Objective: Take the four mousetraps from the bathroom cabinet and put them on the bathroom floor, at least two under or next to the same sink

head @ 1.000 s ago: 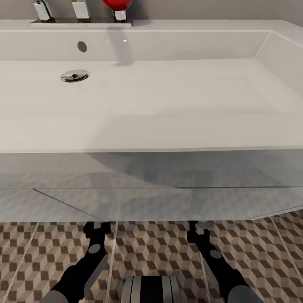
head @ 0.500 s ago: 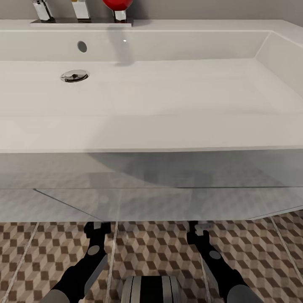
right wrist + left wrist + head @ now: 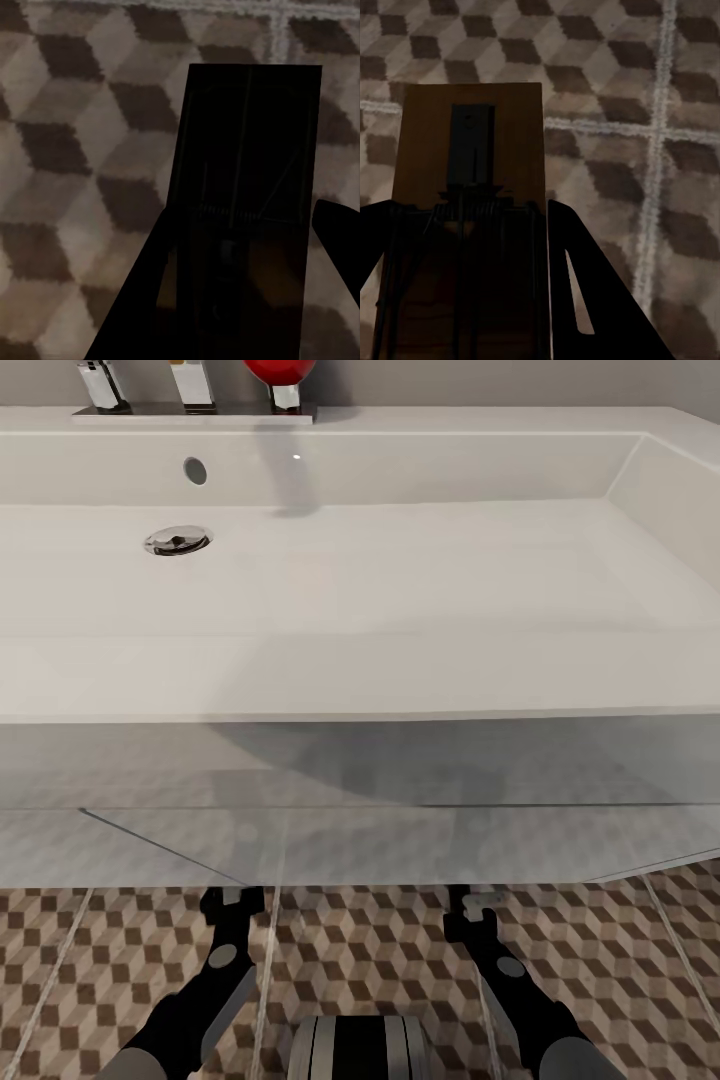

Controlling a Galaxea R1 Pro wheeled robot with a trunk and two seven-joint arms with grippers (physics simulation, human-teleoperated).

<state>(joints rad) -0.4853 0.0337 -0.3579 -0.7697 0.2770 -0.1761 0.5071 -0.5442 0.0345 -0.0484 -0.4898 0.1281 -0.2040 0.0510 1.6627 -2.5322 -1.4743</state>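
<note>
Each wrist view shows a mousetrap, the left gripper (image 3: 465, 300) clamped on one mousetrap (image 3: 472, 150) and the right gripper (image 3: 240, 300) on another mousetrap (image 3: 251, 150), low over the bathroom floor (image 3: 380, 950) by the white sink (image 3: 400, 660).

A bathroom is shown, rendered in simulation. A wide white rectangular sink (image 3: 400, 590) is seen across the head view, with a chrome drain (image 3: 178, 540) at about 10 o'clock, an overflow hole (image 3: 195, 470) above it, and chrome tap fittings (image 3: 190, 385) on the back ledge at 11 o'clock. Below the basin's front edge, toward 6 o'clock, the bathroom floor (image 3: 380, 950) is laid with tiles in a brown, beige and white cube pattern with pale grout lines.
</note>
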